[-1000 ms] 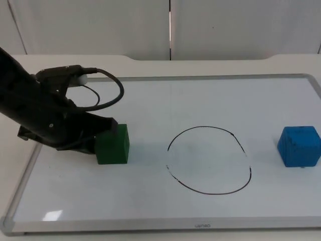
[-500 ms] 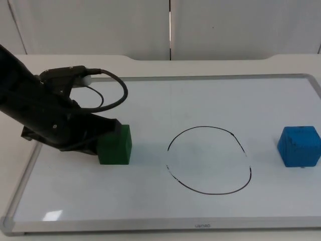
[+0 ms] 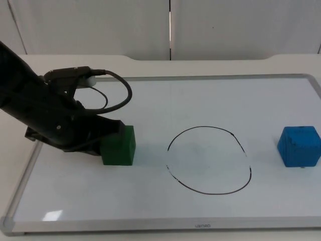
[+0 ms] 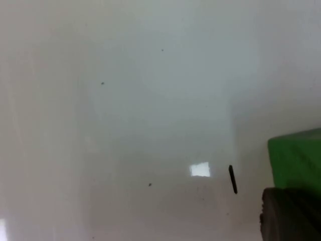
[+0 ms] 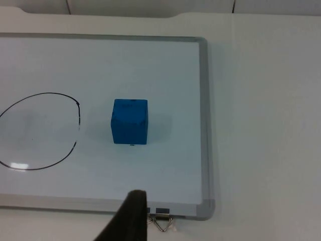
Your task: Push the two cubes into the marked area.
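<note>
The left gripper (image 3: 103, 140), finger state untellable, pressed the green cube (image 3: 119, 146) at left-centre; an off-centre push risked it missing the drawn circle (image 3: 208, 159).

Black left arm (image 3: 45, 113), matte blocky links, black tapered fingertip (image 5: 128, 218)

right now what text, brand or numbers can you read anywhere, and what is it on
A small grey brand mark on the bottom frame of the whiteboard: too small and blurred to read for certain.
Green cube: no text visible.
Blue cube: no readable text; dark specks near its top edge, too small to tell.
Drawn circle: a hand-drawn outline, no words or numbers in it.
</note>
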Robot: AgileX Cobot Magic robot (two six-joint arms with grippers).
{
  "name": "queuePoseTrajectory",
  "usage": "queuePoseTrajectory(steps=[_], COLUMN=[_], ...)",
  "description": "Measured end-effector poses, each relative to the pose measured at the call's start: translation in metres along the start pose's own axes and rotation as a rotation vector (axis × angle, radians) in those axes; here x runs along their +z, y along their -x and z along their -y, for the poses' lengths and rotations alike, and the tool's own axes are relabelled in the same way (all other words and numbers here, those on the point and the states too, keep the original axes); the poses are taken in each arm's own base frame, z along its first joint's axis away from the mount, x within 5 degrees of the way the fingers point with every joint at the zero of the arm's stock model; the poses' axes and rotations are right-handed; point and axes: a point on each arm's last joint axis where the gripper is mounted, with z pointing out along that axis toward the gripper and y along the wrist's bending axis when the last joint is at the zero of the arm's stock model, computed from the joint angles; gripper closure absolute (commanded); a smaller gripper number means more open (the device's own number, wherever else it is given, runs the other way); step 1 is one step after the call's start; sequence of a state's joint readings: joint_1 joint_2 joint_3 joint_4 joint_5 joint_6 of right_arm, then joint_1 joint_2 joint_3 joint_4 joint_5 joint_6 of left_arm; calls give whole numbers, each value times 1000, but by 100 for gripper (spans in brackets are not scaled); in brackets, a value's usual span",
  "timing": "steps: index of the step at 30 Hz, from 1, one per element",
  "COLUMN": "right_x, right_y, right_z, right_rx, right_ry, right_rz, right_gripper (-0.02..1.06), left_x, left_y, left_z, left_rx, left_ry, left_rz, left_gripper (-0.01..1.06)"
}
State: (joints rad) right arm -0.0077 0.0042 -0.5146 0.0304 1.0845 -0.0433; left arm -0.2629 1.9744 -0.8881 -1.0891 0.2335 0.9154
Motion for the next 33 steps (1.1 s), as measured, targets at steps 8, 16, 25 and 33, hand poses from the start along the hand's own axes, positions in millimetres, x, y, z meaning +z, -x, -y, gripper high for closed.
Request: queuePoseTrajectory(steps=[8,16,25,33], right_x=[0,0,0,0], right_y=[0,0,0,0], right_z=[0,0,0,0], right_rx=[0,0,0,0], right_ry=[0,0,0,0], right_rz=[0,0,0,0], right_gripper=[-1,-1,-1,-1], left_x=[0,3,4,4], left_y=[-1,-4,-4,-6], left_z=[3,21,25,29], left_rx=[-11,27,16,11], left_ry=[-17,-45,-55,-88], left_rz=[-6,-3,-2,-22], left_gripper=[105,105,105,105])
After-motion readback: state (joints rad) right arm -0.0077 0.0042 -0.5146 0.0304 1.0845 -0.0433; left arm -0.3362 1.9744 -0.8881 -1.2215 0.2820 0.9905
